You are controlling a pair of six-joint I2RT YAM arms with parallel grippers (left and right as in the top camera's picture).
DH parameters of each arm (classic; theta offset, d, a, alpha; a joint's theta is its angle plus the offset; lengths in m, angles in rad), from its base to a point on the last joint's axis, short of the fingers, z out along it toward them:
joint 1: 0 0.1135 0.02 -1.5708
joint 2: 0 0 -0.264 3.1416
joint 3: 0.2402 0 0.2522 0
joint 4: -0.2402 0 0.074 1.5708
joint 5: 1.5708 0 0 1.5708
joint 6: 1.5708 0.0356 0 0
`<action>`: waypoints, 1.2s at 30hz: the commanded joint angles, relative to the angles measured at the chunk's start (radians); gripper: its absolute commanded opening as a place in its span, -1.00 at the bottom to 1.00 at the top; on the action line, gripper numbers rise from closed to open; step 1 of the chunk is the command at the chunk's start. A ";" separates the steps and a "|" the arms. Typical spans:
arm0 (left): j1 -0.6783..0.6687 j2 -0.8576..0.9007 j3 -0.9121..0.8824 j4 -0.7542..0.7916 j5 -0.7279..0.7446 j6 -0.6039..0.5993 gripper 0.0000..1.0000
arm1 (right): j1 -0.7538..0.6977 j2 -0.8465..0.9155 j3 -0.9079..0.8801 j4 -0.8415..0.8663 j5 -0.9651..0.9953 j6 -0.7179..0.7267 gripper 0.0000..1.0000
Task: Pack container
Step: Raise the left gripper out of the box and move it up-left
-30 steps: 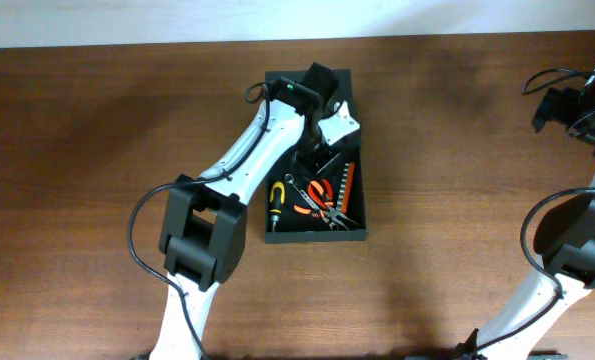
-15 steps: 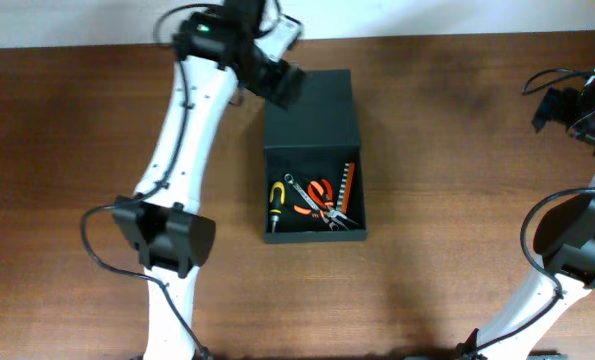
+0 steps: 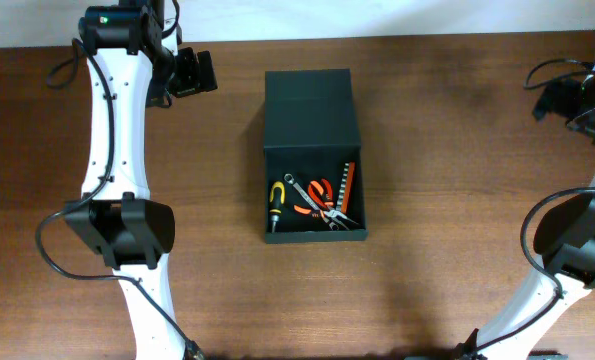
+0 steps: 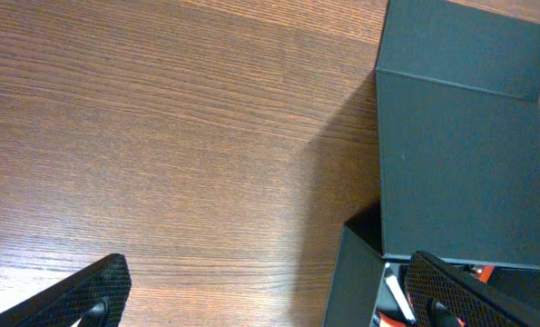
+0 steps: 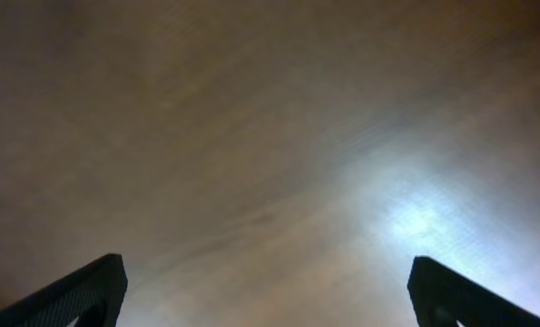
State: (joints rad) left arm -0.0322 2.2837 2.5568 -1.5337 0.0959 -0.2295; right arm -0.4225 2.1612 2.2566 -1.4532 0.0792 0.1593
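Near the surface's far edge, the container [image 3: 315, 237] lies open with its flap lid [image 3: 310, 110] folded back, left claw [image 3: 192, 73] and right claw [image 5: 265, 304] spread empty at opposite far corners, probably to clear closure.

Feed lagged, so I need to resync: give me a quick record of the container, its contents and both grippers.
container: centre of table; flap lid folded back at far side, whole box open
contents: yellow-handled screwdriver, wrench, orange pliers, orange strip
left gripper: open, empty, far left of container
right gripper: open, empty, at far right edge
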 commanded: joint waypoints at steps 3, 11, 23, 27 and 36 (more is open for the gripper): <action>0.002 0.007 0.019 -0.003 -0.006 -0.017 0.99 | -0.003 -0.008 0.001 0.015 -0.183 0.015 0.97; -0.002 0.012 0.011 0.053 -0.006 -0.087 0.39 | 0.004 -0.008 -0.008 0.099 -0.492 0.015 0.49; -0.027 0.284 0.010 0.090 0.178 -0.384 -0.97 | 0.200 -0.008 -0.259 0.380 -0.562 0.157 -0.92; -0.047 0.326 0.010 0.091 0.182 -0.354 -0.97 | 0.273 -0.003 -0.366 0.502 -0.743 0.144 -0.92; -0.085 0.346 0.010 0.096 0.271 -0.288 -0.96 | 0.319 0.157 -0.415 0.539 -0.980 0.134 -0.92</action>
State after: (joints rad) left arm -0.1196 2.6148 2.5603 -1.4460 0.2939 -0.5415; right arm -0.1059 2.2513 1.8545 -0.9070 -0.7837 0.3061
